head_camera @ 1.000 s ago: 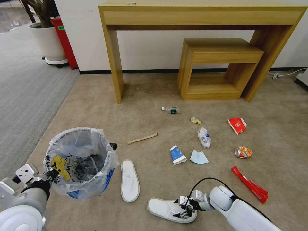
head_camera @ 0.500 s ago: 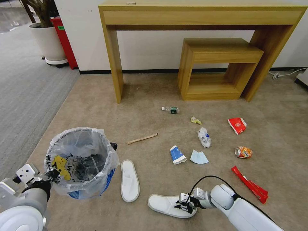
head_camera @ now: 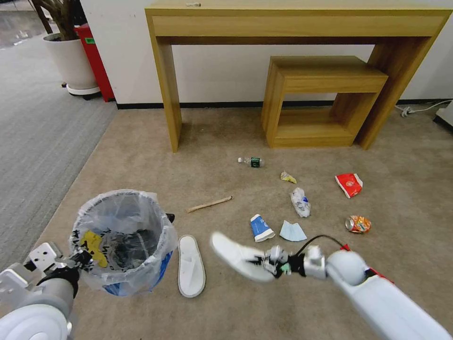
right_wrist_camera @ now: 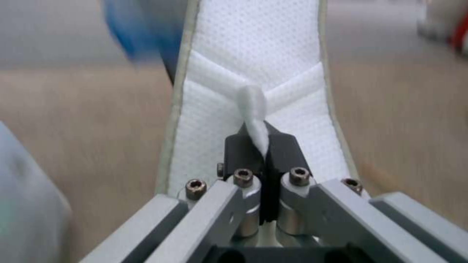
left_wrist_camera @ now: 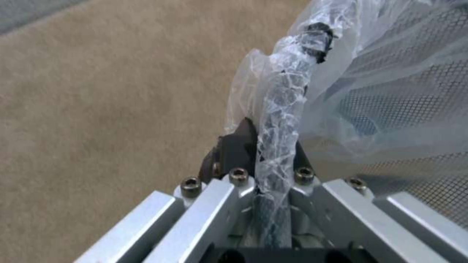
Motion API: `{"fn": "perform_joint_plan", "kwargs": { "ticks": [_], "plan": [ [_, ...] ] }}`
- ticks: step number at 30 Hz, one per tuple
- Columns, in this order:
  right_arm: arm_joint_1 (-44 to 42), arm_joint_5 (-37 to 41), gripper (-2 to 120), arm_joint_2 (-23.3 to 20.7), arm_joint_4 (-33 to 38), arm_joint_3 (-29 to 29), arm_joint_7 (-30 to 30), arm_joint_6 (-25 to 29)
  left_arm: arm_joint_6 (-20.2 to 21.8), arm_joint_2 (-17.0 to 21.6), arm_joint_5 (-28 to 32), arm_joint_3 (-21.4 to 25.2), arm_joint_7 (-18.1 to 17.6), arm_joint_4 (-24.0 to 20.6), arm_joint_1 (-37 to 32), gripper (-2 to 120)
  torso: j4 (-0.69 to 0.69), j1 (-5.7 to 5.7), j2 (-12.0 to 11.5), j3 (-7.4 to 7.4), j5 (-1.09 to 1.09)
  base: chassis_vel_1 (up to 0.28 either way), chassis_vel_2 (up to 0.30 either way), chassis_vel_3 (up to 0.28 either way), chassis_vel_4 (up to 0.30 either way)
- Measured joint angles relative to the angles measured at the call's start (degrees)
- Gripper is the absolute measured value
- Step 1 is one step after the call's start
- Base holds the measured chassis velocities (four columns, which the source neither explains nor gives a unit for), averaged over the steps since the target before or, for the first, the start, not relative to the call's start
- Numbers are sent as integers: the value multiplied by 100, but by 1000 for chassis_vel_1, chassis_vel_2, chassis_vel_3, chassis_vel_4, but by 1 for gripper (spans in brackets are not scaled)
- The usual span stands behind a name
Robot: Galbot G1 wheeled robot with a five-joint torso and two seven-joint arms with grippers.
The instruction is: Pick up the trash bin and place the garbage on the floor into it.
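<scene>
- The left gripper (head_camera: 80, 259) is clamped on the rim of the trash bin (head_camera: 123, 241), its fingers (left_wrist_camera: 234, 151) pinching the bag liner (left_wrist_camera: 283, 109) and the rim edge; the bin sits at the robot's left over the beige carpet (head_camera: 141, 156), whether lifted or resting I cannot tell.
- Inside the bin a yellow scrap (head_camera: 92, 243) and dark litter already lie, so some collecting appears done.
- The right gripper (head_camera: 271, 260) is closed on the strap of one white slipper (head_camera: 236, 257), raised off the carpet, heel towards the bin; the pads (right_wrist_camera: 280, 146) pinch the strap fold (right_wrist_camera: 254, 109).
- Not yet in the bin: the second slipper (head_camera: 191, 266) just beside the bin, wooden stick (head_camera: 209, 204), blue-white cup (head_camera: 260, 228), pale-blue mask (head_camera: 292, 232), crumpled plastic (head_camera: 300, 202), yellow wrapper (head_camera: 288, 177), green-labelled bottle (head_camera: 251, 161), red packet (head_camera: 349, 184), orange can (head_camera: 358, 224).
- By my judgement the task is early: most litter remains.
</scene>
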State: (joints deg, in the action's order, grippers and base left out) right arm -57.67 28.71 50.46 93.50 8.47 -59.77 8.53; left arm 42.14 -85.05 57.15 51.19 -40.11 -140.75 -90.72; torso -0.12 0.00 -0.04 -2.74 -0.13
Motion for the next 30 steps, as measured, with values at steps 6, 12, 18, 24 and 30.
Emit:
{"fn": "perform_joint_plan", "kwargs": {
  "ticks": [6, 12, 18, 24, 30],
  "plan": [
    [168, 1669, 0, 14, 471, -41, -567, 40, 0, 7, 15, -148, 0, 51, -5, 1, -1, 0, 0, 0, 0, 0, 0, 0, 0],
    [541, 2535, 0, 310, 580, -442, -576, 82, 0, -4, -5, -250, 34, 67, -38, 1, 0, 0, 0, 0, 1, 0, 0, 0, 0],
    [1075, 2793, 0, 829, 356, -1627, 521, 576, 0, -5, 15, -291, 86, -2, -69, 1, 0, 0, 0, 0, 2, 0, 0, 0, 0],
    [1673, 2755, 0, 1251, 160, -2459, 748, 667, 0, -34, 11, -346, 95, -47, -71, 1, 0, 0, 0, 0, 0, 0, 0, 0, 0],
    [2168, 2783, 0, 1815, 17, -3040, 953, 708, 0, -51, 8, -331, 111, -91, -97, 1, 0, 0, 0, 0, 0, 0, 0, 0, 0]
  ]
}}
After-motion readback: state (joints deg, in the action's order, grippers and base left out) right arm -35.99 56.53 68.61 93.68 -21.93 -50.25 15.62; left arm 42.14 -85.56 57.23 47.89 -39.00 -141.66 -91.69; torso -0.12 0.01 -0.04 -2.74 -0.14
